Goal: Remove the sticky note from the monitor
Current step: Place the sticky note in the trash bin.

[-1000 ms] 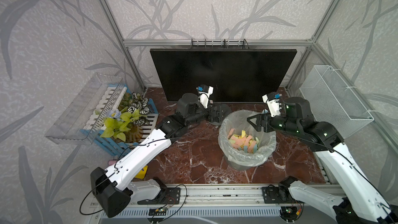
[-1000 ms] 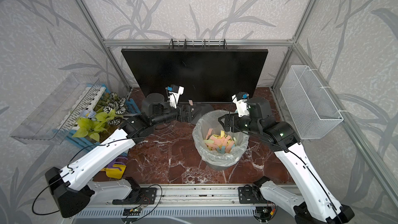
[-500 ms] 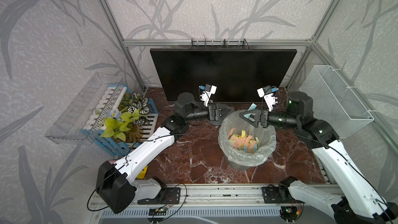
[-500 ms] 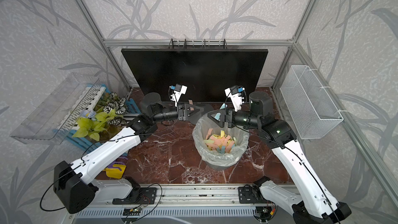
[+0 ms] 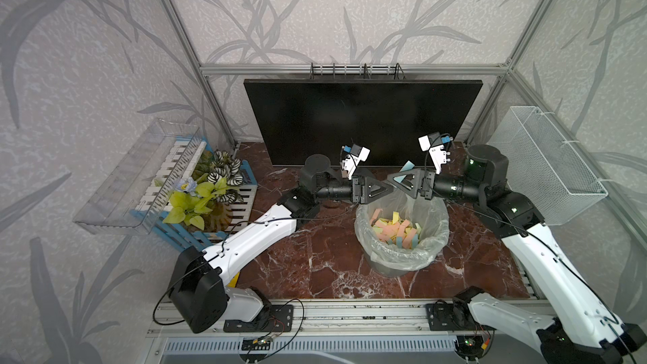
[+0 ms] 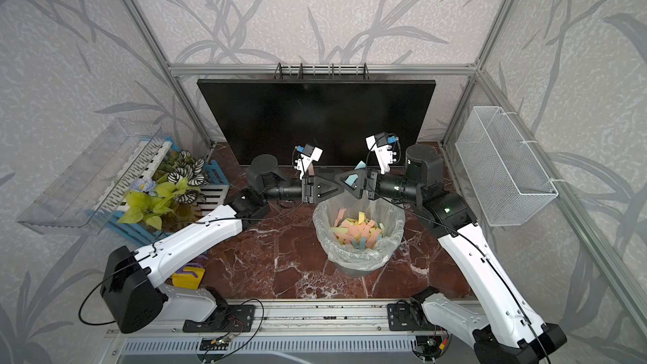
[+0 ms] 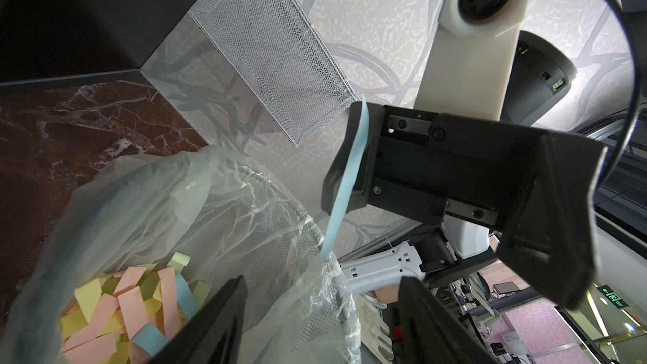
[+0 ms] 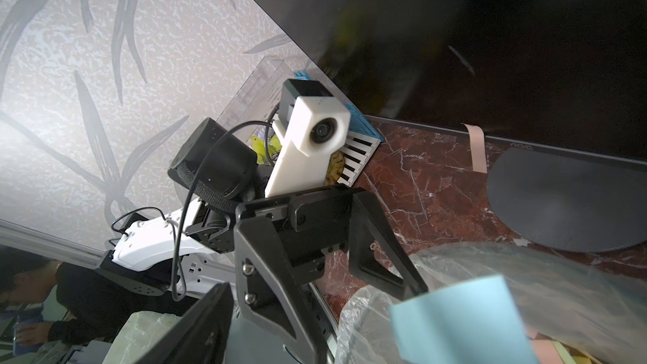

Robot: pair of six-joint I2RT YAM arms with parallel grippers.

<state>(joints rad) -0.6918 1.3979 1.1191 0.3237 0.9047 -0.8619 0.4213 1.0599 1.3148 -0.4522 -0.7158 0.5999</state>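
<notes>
The black monitor point(image 5: 360, 120) stands at the back in both top views. A blue sticky note point(image 7: 345, 183) clings to one finger of my right gripper point(image 5: 394, 182), which is open and clamps nothing. My left gripper point(image 7: 324, 280) is open and meets the right one tip to tip over the bin. The note's free end hangs by the left fingertips point(image 7: 224, 309). In the right wrist view the blue sticky note point(image 8: 455, 320) lies beside one left fingertip. A pink sticky note point(image 8: 475, 148) hangs from the monitor's lower bezel.
A wire bin lined with clear plastic point(image 5: 364, 239) stands under the grippers and holds several coloured notes. The monitor's round grey base point(image 8: 567, 204) lies behind it. A white mesh basket point(image 5: 553, 166) hangs at the right. At the left are a clear tray point(image 5: 133, 176) and plants point(image 5: 206, 190).
Both arms have levelled out and brought their grippers tip to tip above the bin, the right one carrying the blue note. The left jaws have narrowed somewhat.
</notes>
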